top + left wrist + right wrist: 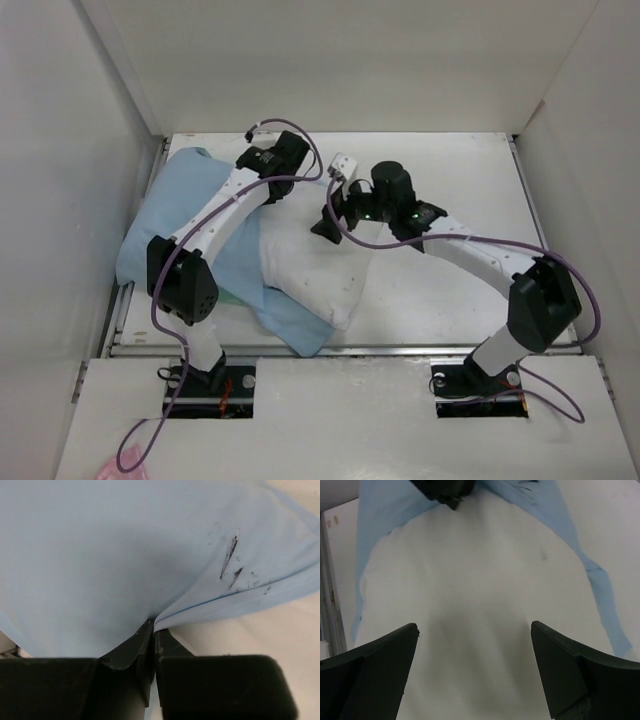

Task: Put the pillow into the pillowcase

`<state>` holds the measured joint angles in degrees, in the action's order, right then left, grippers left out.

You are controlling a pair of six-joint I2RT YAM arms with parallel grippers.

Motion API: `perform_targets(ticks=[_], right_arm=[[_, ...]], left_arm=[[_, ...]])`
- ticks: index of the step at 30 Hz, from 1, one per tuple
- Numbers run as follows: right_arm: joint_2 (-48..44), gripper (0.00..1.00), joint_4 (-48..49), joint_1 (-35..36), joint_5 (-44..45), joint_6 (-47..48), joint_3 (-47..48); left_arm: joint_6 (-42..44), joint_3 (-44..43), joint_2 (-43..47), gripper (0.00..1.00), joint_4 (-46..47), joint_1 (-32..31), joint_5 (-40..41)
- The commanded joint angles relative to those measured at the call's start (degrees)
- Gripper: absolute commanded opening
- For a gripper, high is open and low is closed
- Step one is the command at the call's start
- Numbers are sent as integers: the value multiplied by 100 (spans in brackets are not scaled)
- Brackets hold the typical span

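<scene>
The pale blue pillowcase (185, 215) lies at the left of the table, its open end around the white pillow (315, 265). The pillow's near half sticks out toward the middle. My left gripper (300, 178) is shut on the pillowcase's upper hem (210, 605) and holds it up off the pillow. My right gripper (328, 212) is open, its jaws spread wide just above the pillow (470, 605). Blue pillowcase fabric (380, 525) shows on both sides of the pillow in the right wrist view. The left gripper (442, 490) shows at the top of that view.
White walls (90, 150) close in the table on the left, back and right. A metal rail (400, 350) runs along the front edge. Purple cables (470, 240) hang off both arms. Dark smudges (230, 560) mark the pillowcase.
</scene>
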<state>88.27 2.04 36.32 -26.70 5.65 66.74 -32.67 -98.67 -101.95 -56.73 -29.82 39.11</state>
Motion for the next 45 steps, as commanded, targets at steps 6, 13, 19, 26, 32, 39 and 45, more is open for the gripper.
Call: perform_targets(ticks=[6, 13, 19, 26, 32, 39, 45], right_arm=[[1638, 100, -221, 614, -370, 1149, 1479], [1909, 0, 1370, 561, -55, 229, 1302], [-80, 0, 4256, 429, 1050, -958, -633], [-162, 0, 6385, 377, 2861, -1645, -1690], [978, 0, 8294, 376, 4776, -1980, -1657], [1878, 0, 9252, 192, 6082, -2288, -1602], [992, 79, 7682, 192, 4658, -2349, -2198]], left_arm=[[777, 94, 781, 0, 607, -268, 1], [1658, -264, 1309, 0, 1779, -322, -1633], [2018, -1319, 758, 0, 1832, -927, -2978], [2133, -2701, 158, 0, 1612, -2254, -4298], [1703, -2527, 228, 0, 1445, -3090, -4887], [1044, -481, 1300, 0, 1718, -3206, -4380], [911, 32, 1460, 0, 2105, -2565, -3825]])
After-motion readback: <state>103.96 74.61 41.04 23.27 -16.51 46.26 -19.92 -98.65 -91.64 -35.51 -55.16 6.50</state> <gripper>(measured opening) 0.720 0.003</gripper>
